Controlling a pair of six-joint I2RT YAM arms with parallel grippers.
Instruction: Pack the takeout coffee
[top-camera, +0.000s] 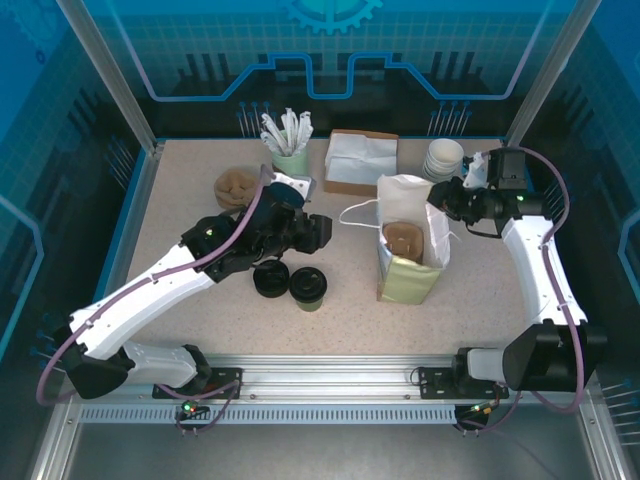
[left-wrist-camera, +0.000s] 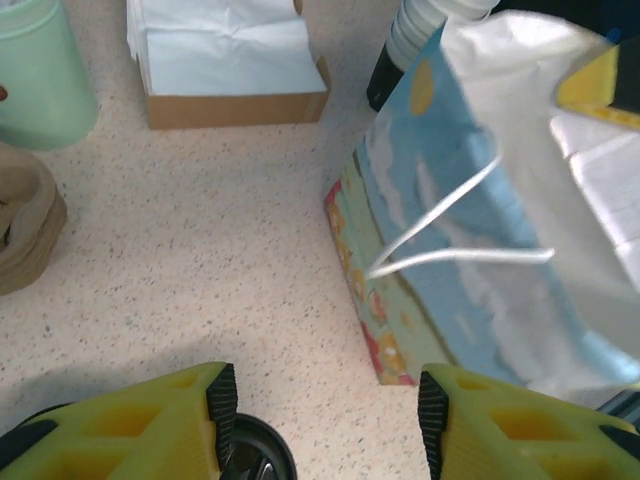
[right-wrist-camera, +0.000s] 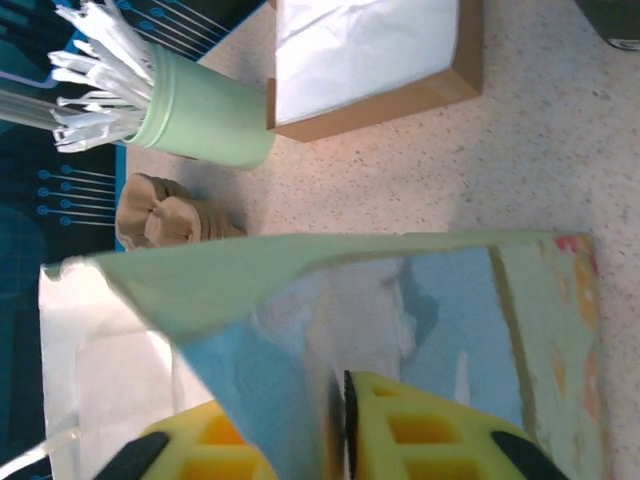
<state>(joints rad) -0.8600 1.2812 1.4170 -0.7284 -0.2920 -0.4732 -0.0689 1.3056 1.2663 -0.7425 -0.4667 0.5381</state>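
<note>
The takeout coffee (top-camera: 308, 288), a small cup with pale green sides and a black lid, stands on the table left of the paper bag (top-camera: 410, 275). My left gripper (top-camera: 318, 232) hovers open just behind the cup, with bare table between its fingers (left-wrist-camera: 325, 400). A round black lid (left-wrist-camera: 250, 455) shows under its left finger; I cannot tell whether it is the coffee's. The bag (left-wrist-camera: 480, 230) stands upright and open, something brown inside. My right gripper (top-camera: 437, 197) is opening at the bag's right rim, the wall (right-wrist-camera: 450, 300) still between its fingers (right-wrist-camera: 340, 390).
A low stack of black lids (top-camera: 270, 278) sits beside the coffee. At the back are a brown cup carrier, a green holder of stirrers (top-camera: 290, 160), a napkin box (top-camera: 360, 160) and stacked white cups (top-camera: 443, 158). Free table lies in front of the bag.
</note>
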